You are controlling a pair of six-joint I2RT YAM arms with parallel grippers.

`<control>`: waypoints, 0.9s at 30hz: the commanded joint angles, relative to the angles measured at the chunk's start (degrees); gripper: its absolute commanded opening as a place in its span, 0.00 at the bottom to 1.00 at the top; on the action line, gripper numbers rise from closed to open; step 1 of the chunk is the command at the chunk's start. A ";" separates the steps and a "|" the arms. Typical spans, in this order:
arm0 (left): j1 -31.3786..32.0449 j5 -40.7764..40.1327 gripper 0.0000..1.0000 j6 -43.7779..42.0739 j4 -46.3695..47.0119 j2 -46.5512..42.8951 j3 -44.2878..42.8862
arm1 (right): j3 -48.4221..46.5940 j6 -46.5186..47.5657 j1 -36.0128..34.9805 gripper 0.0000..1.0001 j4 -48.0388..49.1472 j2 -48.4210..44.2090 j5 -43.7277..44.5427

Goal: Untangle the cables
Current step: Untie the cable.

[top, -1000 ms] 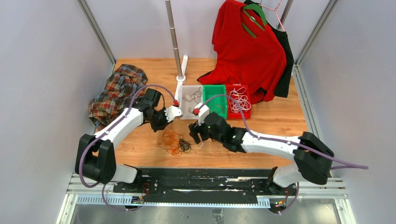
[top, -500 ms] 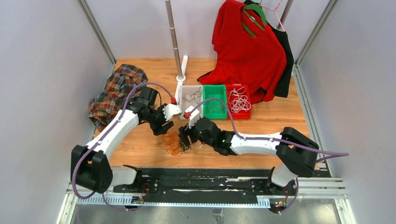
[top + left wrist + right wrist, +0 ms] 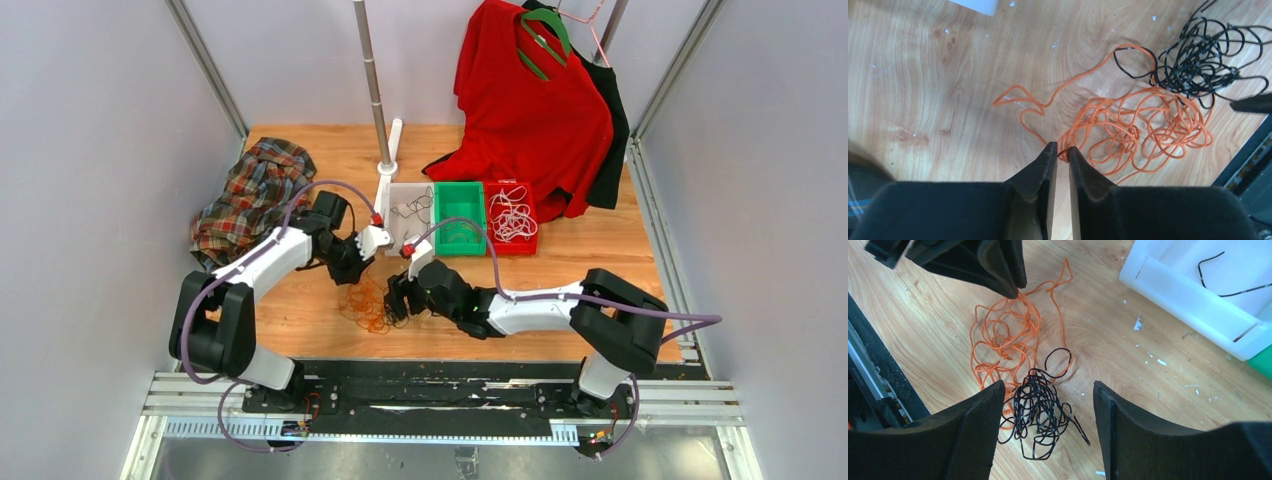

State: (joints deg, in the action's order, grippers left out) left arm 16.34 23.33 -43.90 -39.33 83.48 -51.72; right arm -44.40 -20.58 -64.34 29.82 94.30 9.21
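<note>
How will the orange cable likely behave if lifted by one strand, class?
Probably floppy: the orange cable lies in loose, thin loops. Likely light, trailing upward strand by strand. It may drag the black cable, since their loops overlap.

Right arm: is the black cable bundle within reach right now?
Probably yes. The right tool hangs open directly over the black cable, nothing between them. Only the orange cable tangles into its edge, and the left tool is right at that cable's far side.
</note>
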 commanded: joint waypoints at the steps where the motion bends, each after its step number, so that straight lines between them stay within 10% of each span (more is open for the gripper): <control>1: -0.77 2.63 0.12 -0.33 -4.58 -2.42 -2.77 | 1.75 -2.88 0.29 0.65 2.71 -0.50 2.08; 27: 2.72 13.31 0.00 6.38 -25.98 -21.45 -21.36 | -7.31 6.78 0.88 0.64 14.25 -2.86 -3.87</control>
State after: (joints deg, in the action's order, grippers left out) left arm 18.31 34.52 -38.50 -62.39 62.87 -70.59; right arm -49.43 -15.57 -63.99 43.16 90.76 5.96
